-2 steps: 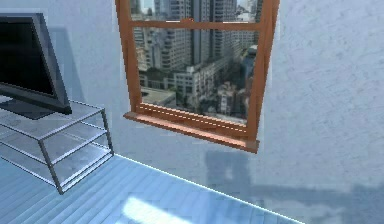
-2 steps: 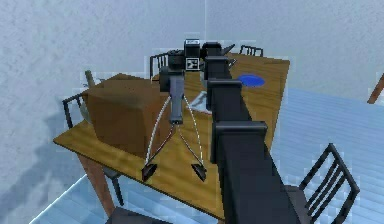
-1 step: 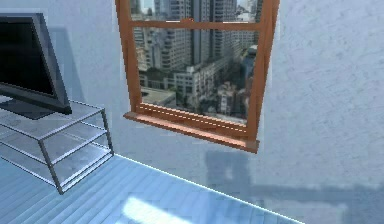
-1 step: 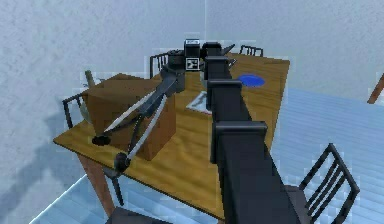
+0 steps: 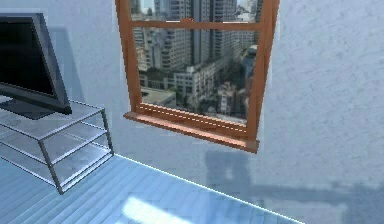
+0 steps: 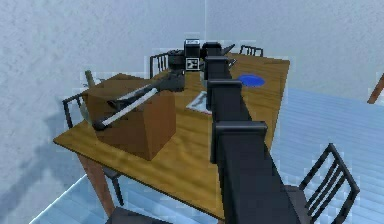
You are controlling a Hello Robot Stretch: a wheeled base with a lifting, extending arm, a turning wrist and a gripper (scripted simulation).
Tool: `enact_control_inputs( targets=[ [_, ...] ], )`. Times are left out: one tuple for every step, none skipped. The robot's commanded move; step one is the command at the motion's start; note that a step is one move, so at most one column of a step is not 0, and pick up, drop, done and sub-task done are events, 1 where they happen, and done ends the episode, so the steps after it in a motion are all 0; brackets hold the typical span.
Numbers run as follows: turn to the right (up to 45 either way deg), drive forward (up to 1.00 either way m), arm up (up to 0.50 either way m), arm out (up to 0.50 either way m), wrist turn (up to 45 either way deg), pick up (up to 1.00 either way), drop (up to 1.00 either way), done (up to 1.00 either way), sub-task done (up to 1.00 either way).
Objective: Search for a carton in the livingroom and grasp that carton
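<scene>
The brown carton (image 6: 150,132) sits flat near the wooden worktop's (image 6: 192,160) left end, its longer side running toward the arm side view's lower right. The end effector (image 6: 108,118) shows against the carton's top, and I cannot tell whether it holds anything.

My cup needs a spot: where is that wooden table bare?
Bare wood lies along the near edge of the table, between the carton and the arm. The far end is crowded: a blue plate, a flat pale item.

A brown carton (image 6: 150,132) stands left on the wooden table (image 6: 188,172), the gripper (image 6: 110,116) seen against its top side
</scene>
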Motion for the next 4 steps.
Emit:
enact_control_inputs(
  targets=[
    [0.0, 0.0, 0.0, 0.0, 42.0, 0.0, 0.0, 0.0, 0.0],
    [0.0, 0.0, -0.08, 0.0, 0.0, 0.0, 0.0, 0.0, 0.0],
    [0.0, 0.0, 0.0, 0.0, 0.0, 1.0, 0.0, 0.0, 0.0],
    [0.0, 0.0, 0.08, 0.0, 0.0, 0.0, 0.0, 0.0, 0.0]
  ],
)
